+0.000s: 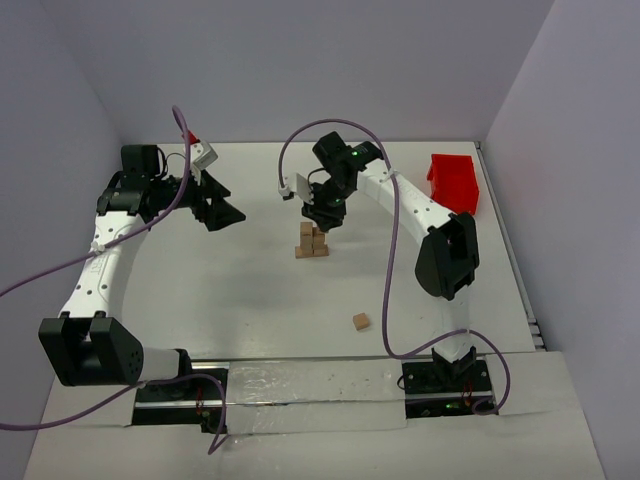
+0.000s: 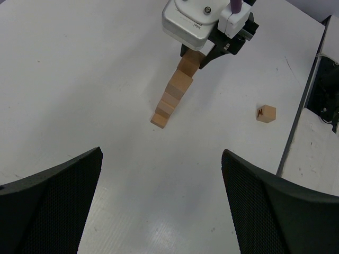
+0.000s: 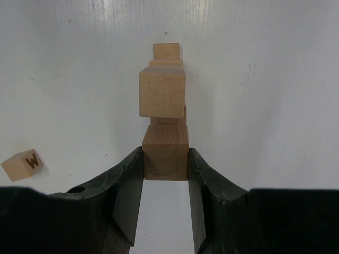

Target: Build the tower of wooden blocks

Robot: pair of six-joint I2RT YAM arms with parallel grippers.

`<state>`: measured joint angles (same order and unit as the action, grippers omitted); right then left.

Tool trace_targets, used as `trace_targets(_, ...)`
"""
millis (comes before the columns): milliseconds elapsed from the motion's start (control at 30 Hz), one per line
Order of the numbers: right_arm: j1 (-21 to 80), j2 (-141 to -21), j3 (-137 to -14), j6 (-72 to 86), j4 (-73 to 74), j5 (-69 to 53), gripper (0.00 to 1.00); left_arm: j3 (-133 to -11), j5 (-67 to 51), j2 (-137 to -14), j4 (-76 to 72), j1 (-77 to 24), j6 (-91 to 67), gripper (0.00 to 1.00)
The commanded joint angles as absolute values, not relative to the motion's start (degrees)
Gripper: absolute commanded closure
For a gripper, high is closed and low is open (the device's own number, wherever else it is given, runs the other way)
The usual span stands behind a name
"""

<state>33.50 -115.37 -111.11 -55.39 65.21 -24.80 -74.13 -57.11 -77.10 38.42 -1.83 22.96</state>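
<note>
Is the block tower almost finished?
Partly. A tower of several blocks already stands. The right jaws are shut on one more block at its top, not yet let go. One loose block lies apart, unplaced. The left jaws are open and empty.

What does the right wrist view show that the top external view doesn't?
Only the right wrist view: the small tan wooden cube clamped by the right gripper, and a letter on the loose tan wooden cube. Only the top view: the red plastic bin and the left gripper. Both: the tan wooden cube tower and that loose cube.
</note>
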Motion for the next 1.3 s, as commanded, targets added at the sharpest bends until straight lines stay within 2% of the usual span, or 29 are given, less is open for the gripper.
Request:
trace_targets(0, 33.59, -116.09, -113.98, -55.47, 66.18, -25.5, 0.9, -76.82, -57.66, -77.34, 38.48, -2.29, 23.79, 0.01)
trace_targets(1267, 34.8, -117.59, -114.43, -54.58, 65.3, -24.52, 0.86, -76.82, -56.95, -77.43, 39.81, -2.99, 24.96, 0.01)
